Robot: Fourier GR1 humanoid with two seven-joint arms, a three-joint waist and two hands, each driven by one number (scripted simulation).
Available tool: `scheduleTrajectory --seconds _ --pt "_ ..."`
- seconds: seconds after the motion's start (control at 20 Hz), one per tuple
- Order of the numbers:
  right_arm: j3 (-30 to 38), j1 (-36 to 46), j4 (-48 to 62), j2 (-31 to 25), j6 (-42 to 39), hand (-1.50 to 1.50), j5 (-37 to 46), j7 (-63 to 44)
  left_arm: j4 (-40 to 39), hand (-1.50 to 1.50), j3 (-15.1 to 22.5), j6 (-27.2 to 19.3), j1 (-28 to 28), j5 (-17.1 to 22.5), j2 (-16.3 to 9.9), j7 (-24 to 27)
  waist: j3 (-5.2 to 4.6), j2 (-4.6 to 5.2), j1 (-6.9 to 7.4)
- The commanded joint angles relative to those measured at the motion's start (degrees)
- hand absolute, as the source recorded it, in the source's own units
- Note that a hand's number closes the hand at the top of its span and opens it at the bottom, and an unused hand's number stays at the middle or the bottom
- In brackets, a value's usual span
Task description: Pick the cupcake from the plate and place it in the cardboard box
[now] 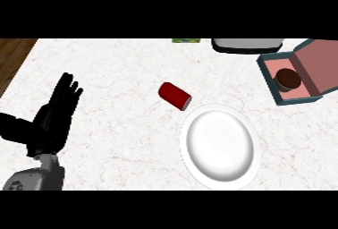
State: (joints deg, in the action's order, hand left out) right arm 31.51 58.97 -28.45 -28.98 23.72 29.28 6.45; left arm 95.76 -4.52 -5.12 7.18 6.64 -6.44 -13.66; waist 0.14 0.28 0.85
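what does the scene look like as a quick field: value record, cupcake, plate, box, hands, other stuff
cupcake: inside the cardboard box, upright
plate: white, nothing on it
box lid: open
left hand: open, fingers straight, at the view's left, holding nothing
right hand: not in view
red can: lying on its side, above the plate
counter: white marble

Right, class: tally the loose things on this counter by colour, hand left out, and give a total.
White: 1, the plate
Red: 1, the can
Brown: 1, the cupcake
Pink-lined: 1, the cardboard box
Green: 1, the thing at the top edge
Grey-and-black: 1, the thing at the top edge
Total: 6
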Motion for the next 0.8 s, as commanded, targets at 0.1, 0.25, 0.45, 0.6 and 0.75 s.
scheduleTrajectory --seconds 0.1,0.25,0.45,0.6,0.75 --pt "7.78 -3.23 -1.79 -2.39 -3.51 -1.5 -10.26 5.82 0.13 0.0 -1.72 2.62 -2.04 2.08 -1.53 1.23 -0.09 -0.1 -0.1" --pt "8.4 -6.74 -3.31 -2.65 -3.68 -1.5 -12.62 9.95 -0.3 0.0 1.1 -1.37 -2.0 -1.62 2.14 2.25 -0.11 -0.1 -0.47" --pt "9.54 -7.17 -2.56 -8.2 -7.98 -1.5 -15.53 8.96 -0.13 0.0 1.65 -1.36 -0.29 -2.15 1.65 0.41 -0.11 -0.09 -0.4" --pt "8.81 -14.1 -7.99 -4.75 -8.37 -1.5 -18.15 12.15 2.1 0.0 2.48 -1.99 -2.78 -2.55 2.89 0.64 -0.14 -0.38 -0.91" --pt "10.0 -17.5 -5.75 -7.02 -10.27 -1.5 -20.4 15.69 -0.25 0.0 0.55 -0.9 0.19 -1.44 1.31 0.7 -0.12 -0.21 -0.77"
